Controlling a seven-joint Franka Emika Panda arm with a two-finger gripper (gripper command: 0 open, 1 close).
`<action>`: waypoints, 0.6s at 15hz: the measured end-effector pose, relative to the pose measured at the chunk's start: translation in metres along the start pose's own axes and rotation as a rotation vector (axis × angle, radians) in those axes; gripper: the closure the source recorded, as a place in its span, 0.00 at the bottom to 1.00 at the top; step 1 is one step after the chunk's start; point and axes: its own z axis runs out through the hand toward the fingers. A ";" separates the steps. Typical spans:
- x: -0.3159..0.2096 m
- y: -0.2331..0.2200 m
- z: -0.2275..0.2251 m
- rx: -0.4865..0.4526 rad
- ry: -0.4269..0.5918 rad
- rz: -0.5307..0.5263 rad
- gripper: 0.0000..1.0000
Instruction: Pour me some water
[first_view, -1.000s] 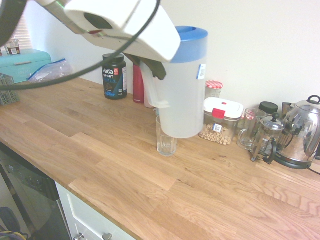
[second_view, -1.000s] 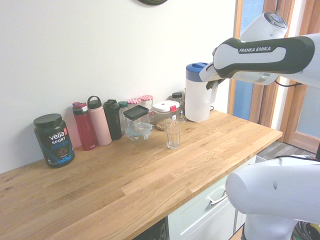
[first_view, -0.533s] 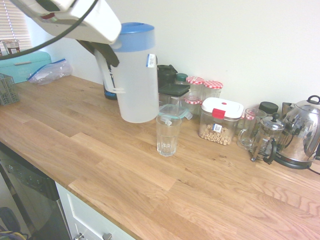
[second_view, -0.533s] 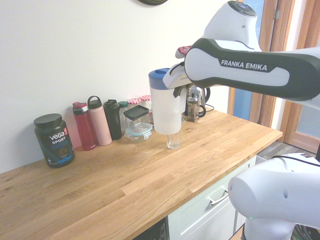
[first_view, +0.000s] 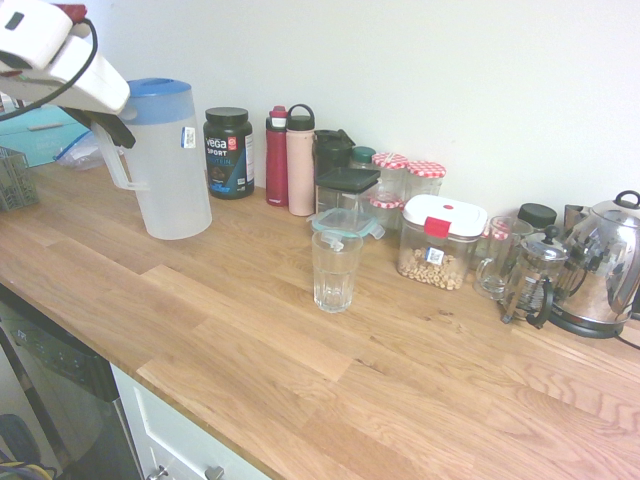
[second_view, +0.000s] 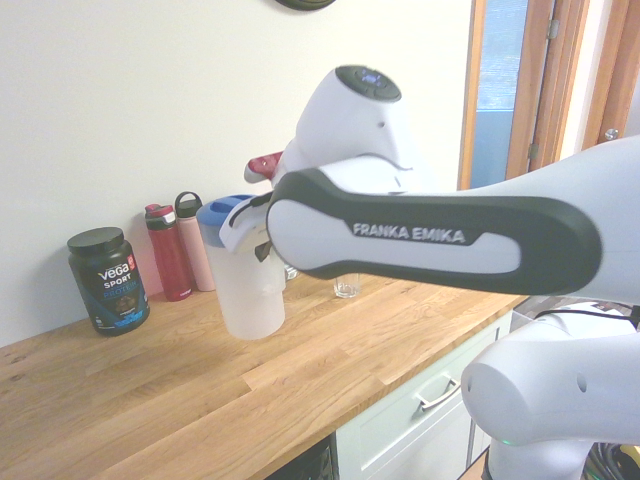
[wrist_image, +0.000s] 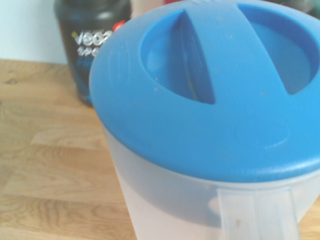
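Note:
A translucent white pitcher (first_view: 170, 170) with a blue lid stands upright at the left of the wooden counter (first_view: 300, 370), its base at or just above the wood. My gripper (first_view: 118, 130) is shut on its handle. In the second exterior view the pitcher (second_view: 245, 290) sits beside the Vega tub, and my forearm hides most of the gripper (second_view: 262, 248). The wrist view looks down on the blue lid (wrist_image: 200, 100). A clear empty-looking glass (first_view: 335, 270) stands well to the right of the pitcher, only partly visible behind the arm (second_view: 347, 288). No water can be made out.
Along the wall stand a black Vega tub (first_view: 228, 152), a red bottle (first_view: 277, 155), a pink bottle (first_view: 300, 160), jars, a lidded nut container (first_view: 440, 243), a French press (first_view: 535, 278) and a kettle (first_view: 605, 265). A plastic bag (first_view: 75, 150) lies far left.
The arm has carried the pitcher from above the glass leftward along the counter and lowered it, still upright. The glass has not moved.

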 end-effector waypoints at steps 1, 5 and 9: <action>-0.005 -0.003 0.018 -0.007 -0.002 -0.005 1.00; -0.014 -0.008 0.061 -0.031 0.008 -0.014 1.00; -0.020 -0.016 0.081 -0.014 0.012 -0.007 1.00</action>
